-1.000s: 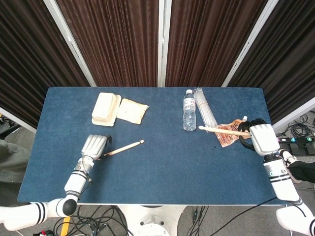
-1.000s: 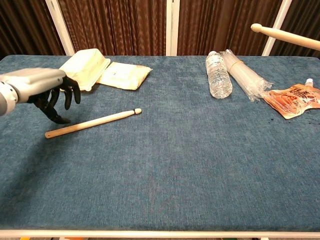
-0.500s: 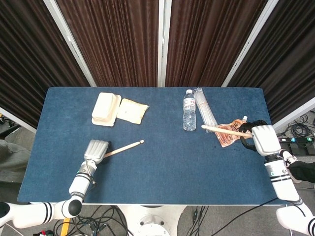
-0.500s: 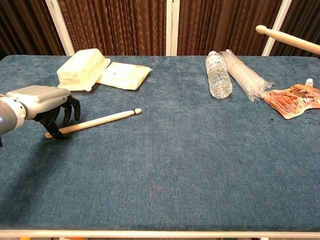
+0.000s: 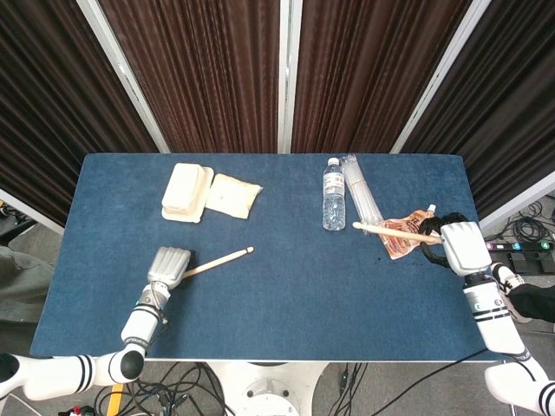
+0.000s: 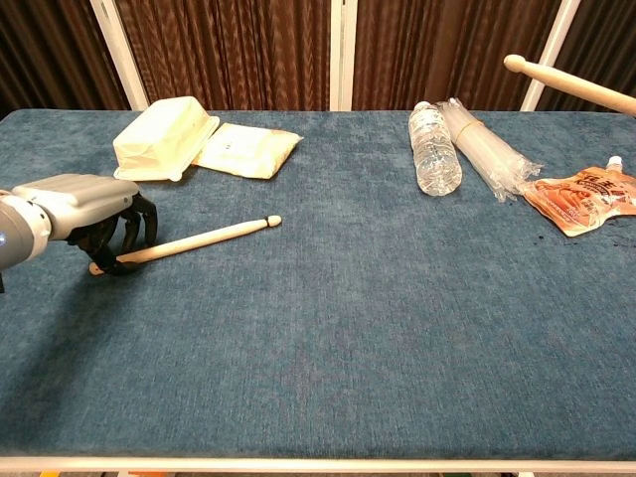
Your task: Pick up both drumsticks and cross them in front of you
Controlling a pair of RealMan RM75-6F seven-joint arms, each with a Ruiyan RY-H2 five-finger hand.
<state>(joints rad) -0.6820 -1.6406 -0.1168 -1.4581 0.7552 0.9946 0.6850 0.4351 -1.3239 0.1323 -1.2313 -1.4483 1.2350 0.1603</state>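
Observation:
One wooden drumstick [image 5: 221,258] lies on the blue table [image 5: 286,295], tip toward the right; the chest view shows the same drumstick [image 6: 199,238]. My left hand [image 5: 169,263] sits low over its butt end, and the chest view shows that left hand [image 6: 79,204] with its fingers curled around the stick, fingertips on the cloth. At the table's right edge my right hand [image 5: 460,245] grips the second drumstick [image 5: 395,229], raised off the table and pointing left. In the chest view only the tip half of this second drumstick [image 6: 571,84] shows, at the top right.
A foam container [image 5: 186,192] and a flat yellow packet [image 5: 232,197] lie at the back left. A water bottle [image 5: 334,195] and a clear plastic sleeve [image 5: 358,195] lie at the back right. An orange pouch [image 5: 406,234] lies under the raised stick.
My left hand came down from above the table onto the drumstick's butt end and its fingers curled around it. The right hand's raised stick wavered only slightly.

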